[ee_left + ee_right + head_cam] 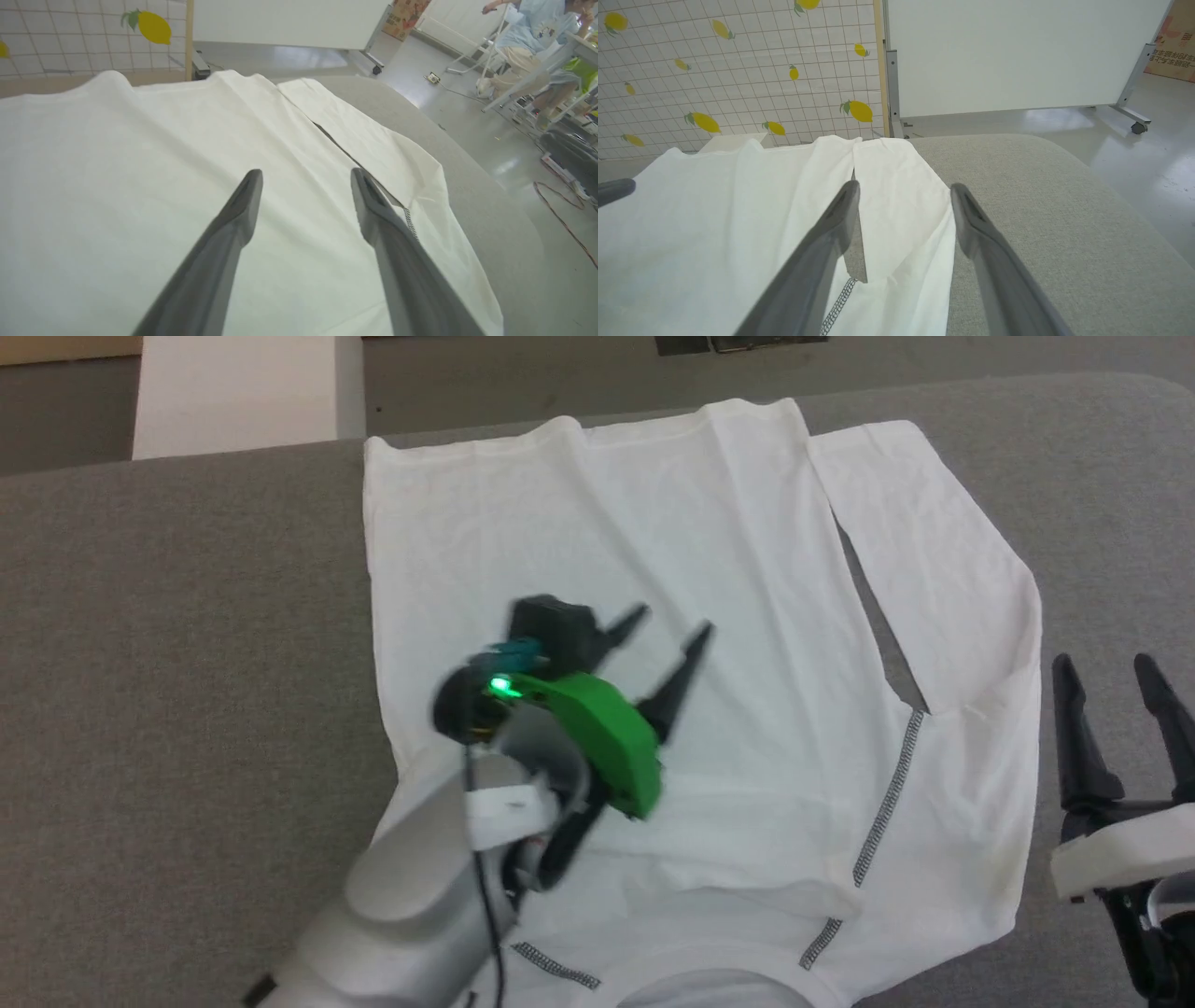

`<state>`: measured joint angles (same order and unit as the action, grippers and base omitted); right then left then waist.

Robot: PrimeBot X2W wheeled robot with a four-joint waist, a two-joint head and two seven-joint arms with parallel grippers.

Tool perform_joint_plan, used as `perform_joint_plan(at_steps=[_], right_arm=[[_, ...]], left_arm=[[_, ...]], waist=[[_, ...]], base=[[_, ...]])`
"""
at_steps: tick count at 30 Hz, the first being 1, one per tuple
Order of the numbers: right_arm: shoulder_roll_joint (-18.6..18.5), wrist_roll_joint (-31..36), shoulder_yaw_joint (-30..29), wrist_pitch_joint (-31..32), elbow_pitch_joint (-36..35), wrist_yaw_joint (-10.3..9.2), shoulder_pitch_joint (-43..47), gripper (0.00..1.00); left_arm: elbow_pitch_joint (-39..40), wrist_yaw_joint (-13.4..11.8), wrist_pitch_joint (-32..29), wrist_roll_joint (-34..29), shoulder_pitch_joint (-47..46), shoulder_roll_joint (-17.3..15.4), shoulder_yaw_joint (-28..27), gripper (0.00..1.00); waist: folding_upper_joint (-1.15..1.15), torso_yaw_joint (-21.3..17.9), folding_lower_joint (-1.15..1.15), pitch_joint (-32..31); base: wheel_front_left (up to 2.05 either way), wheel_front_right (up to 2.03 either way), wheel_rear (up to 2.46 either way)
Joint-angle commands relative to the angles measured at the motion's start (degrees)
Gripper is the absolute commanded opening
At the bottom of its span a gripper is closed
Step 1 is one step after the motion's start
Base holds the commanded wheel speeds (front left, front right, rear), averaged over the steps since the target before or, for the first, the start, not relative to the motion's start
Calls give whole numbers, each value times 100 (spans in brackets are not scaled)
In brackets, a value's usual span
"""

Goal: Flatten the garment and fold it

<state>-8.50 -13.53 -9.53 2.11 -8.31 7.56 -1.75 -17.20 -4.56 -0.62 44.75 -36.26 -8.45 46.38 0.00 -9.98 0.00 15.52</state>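
White garment (747, 523) beneath the spread left gripper (674, 621)

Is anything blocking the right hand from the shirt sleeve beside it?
Nothing visible. The open right hand hangs beside the sleeve of the garment, with only grey table between them. The open left hand is over its middle, off that path.
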Motion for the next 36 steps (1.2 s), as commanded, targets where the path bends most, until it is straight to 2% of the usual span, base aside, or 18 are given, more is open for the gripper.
perform_joint_plan(at_steps=[1,4,6,11,14,20,23,29,35,36], right_arm=[[-74,16,-34,62,58,-8,-193,100],[-227,-94,-106,213,307,-8,-620,100],[-384,-179,-105,378,556,-8,-955,100],[-826,-371,-117,838,1333,-8,-2001,100],[-1053,-549,-199,1165,1987,-8,-2754,100],[-1596,-572,-244,1737,2978,-8,-3961,100],[-1805,-654,-331,2069,3399,-8,-4611,100],[-1988,-632,-364,2611,3783,-8,-5257,100],[-2125,-543,-345,3349,3986,-8,-5543,100],[-2145,-509,-346,3556,4026,-8,-5542,83]], left_arm=[[38,-130,319,-128,-15,-266,-186,100],[116,-400,1115,-361,100,-740,-658,100],[166,-506,1370,-456,194,-984,-922,100],[497,-689,1553,-755,432,-1364,-1646,100],[971,-732,1558,-1127,616,-1395,-2202,100],[1664,-588,1560,-1665,953,-1182,-2956,100],[2047,-497,1561,-1983,1132,-939,-3293,100],[2338,-295,1561,-2288,1289,-581,-3739,100],[2442,-47,1561,-2528,1384,-271,-4055,100],[2446,-2,1561,-2570,1400,-220,-4103,100]], waist=[[0,163,0,50],[0,270,0,189],[0,342,0,318],[0,518,0,762],[0,650,0,1098],[0,1017,0,1805],[0,1237,0,2223],[0,1471,0,2636],[0,1579,0,2782],[0,1587,0,2782]], base=[[0,0,0],[0,0,0],[0,0,0],[0,0,0],[0,0,0],[0,0,0],[0,0,0],[0,0,0],[0,0,0],[0,0,0]])
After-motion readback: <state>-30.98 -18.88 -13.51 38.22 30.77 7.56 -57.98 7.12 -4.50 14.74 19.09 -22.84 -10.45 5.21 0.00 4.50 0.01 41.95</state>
